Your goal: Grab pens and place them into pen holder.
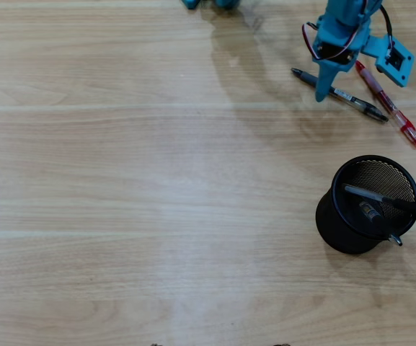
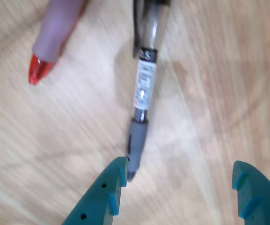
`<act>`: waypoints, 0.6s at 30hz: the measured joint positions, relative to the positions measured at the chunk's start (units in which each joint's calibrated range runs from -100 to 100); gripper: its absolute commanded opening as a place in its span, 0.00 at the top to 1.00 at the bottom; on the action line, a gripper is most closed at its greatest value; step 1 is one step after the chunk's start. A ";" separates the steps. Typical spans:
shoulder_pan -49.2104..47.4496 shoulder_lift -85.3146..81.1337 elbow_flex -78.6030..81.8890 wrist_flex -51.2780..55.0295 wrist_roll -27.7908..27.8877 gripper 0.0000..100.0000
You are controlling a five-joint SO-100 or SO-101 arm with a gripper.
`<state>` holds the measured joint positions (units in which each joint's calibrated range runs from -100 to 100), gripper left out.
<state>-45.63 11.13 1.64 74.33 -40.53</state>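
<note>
The tool [image 2: 179, 180] stands wide open and empty in the wrist view, its two teal fingers [image 2: 104, 197] spread to either side of bare wood. It hangs low over the grey-and-clear pen [image 1: 339, 94], which lies flat on the surface [image 1: 121, 180] near the upper right of the overhead view. In the wrist view the tip of that pen [image 2: 142, 101] sits just beside the left finger rather than centred in the gap, so the tool probably needs a small sideways correction before closing. The wide opening suits a slim pen lying flat, since it leaves margin on both sides. The red-and-clear pen [image 1: 388, 103] lies just beside the grey one on the right in the overhead view, at a slightly different angle and close at the lower ends; it is the main obstruction, and a finger could nudge it during descent. The pen holder [image 1: 366, 205] stands upright well below the two pens, with two pens [image 1: 381, 200] already inside, leaning across the rim toward the right. These could deflect an incoming pen, so a drop into the open left portion of the cup appears safest. The remaining surface shows nothing else.
</note>
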 measured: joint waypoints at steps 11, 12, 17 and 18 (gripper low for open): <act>-2.70 8.89 0.00 -7.41 -1.98 0.75; -2.70 9.48 0.00 -7.92 -1.98 0.75; -2.70 11.34 -0.09 -8.96 -2.03 0.80; -2.70 11.34 -0.09 -8.96 -2.03 0.83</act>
<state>-48.33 22.47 1.55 65.37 -42.57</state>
